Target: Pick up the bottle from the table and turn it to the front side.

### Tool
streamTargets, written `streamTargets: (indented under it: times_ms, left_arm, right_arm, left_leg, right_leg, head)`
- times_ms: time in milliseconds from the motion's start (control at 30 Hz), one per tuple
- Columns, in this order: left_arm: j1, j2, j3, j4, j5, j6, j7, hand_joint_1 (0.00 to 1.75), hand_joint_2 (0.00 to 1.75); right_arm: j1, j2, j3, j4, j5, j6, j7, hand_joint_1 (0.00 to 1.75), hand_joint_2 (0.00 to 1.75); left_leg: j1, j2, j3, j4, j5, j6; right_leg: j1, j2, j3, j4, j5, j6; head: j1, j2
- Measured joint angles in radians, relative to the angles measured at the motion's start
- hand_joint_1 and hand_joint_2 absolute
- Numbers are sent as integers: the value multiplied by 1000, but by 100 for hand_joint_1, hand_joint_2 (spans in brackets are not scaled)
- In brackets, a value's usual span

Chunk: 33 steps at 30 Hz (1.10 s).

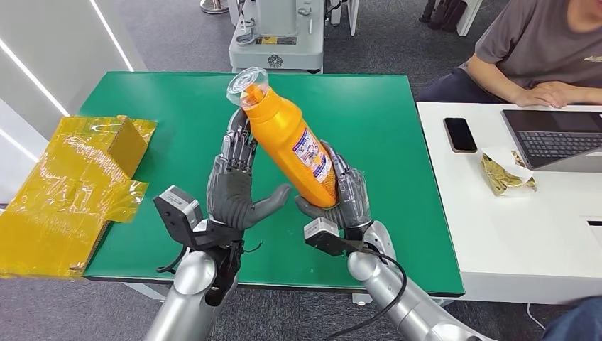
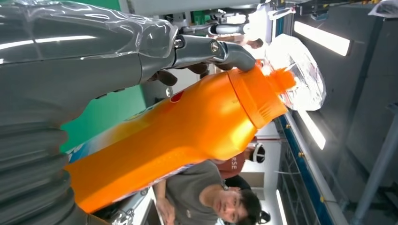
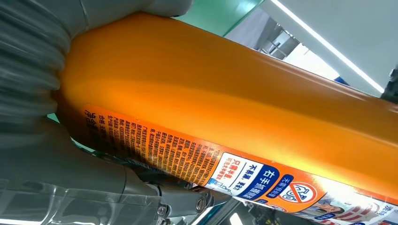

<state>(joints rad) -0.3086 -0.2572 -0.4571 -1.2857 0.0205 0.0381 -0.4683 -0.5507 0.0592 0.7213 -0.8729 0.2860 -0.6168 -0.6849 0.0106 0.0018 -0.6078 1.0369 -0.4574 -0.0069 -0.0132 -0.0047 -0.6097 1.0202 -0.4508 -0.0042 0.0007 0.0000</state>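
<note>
Bottle (image 1: 291,142), orange with a clear cap (image 1: 248,85), is lifted off the green table (image 1: 177,121) and tilted, cap end leaning away from the robot and to its left. In the head view the right hand (image 1: 341,195) wraps the bottle's lower end, fingers up the far side and thumb under the base. The left hand (image 1: 238,177) stands just beside the bottle with its fingers apart; the fingertips (image 1: 238,128) reach the neck below the cap, and the thumb points toward the right hand. A printed label (image 1: 312,153) faces up and to the right. Yellow wrapping (image 1: 71,185) lies over the table's left edge. On the white desk (image 1: 497,234) at the right sit a phone (image 1: 460,134), a laptop (image 1: 557,136) and a snack bag (image 1: 505,174), with a person (image 1: 539,50) seated behind.

From the left wrist, a finger (image 2: 225,49) rests on the bottle's shoulder by the orange collar; whether that hand actually grips is hard to tell.

From the right wrist, the bottle's body lies tight against the palm, label text showing along one side.
</note>
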Motion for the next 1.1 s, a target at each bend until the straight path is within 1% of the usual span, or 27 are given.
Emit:
streamTargets:
  times_ms: [133, 333, 600, 767, 1033, 1100]
  left_arm:
    - [-38, -13, 5, 62, 5, 8, -4, 0, 175]
    - [-59, -18, 16, 97, 36, -9, -3, 0, 175]
    - [-69, -7, 36, 99, 53, -5, 5, 0, 175]
    - [-80, 11, 77, 99, 74, 31, -1, 0, 175]
    - [-76, 25, 98, 108, 75, 62, -17, 0, 175]
    - [-74, 26, 101, 111, 81, 65, -22, 87, 175]
  right_arm:
    - [-13, 2, 12, 13, -20, -5, 3, 175, 175]
    - [-17, 3, 33, 30, -24, -1, -8, 175, 175]
    - [-9, 3, 58, 27, -20, 7, -8, 175, 175]
    - [-2, 2, 92, 18, -22, 40, -7, 175, 175]
    - [-2, -2, 107, 18, -23, 47, -4, 175, 175]
    - [-2, -5, 114, 17, -22, 38, -4, 175, 175]
  left_leg:
    - [0, 0, 0, 0, 0, 0]
    - [0, 0, 0, 0, 0, 0]
    - [0, 0, 0, 0, 0, 0]
    - [0, 0, 0, 0, 0, 0]
    - [0, 0, 0, 0, 0, 0]
    - [0, 0, -1, 0, 0, 0]
  right_leg:
    - [0, 0, 0, 0, 0, 0]
    - [0, 0, 0, 0, 0, 0]
    - [0, 1, -1, 0, 0, 0]
    - [0, 0, 0, 0, 0, 0]
    - [0, 0, 0, 0, 0, 0]
    - [0, 0, 0, 0, 0, 0]
  head:
    - [0, 0]
    - [0, 0]
    - [0, 0]
    - [0, 0]
    - [0, 0]
    - [0, 0]
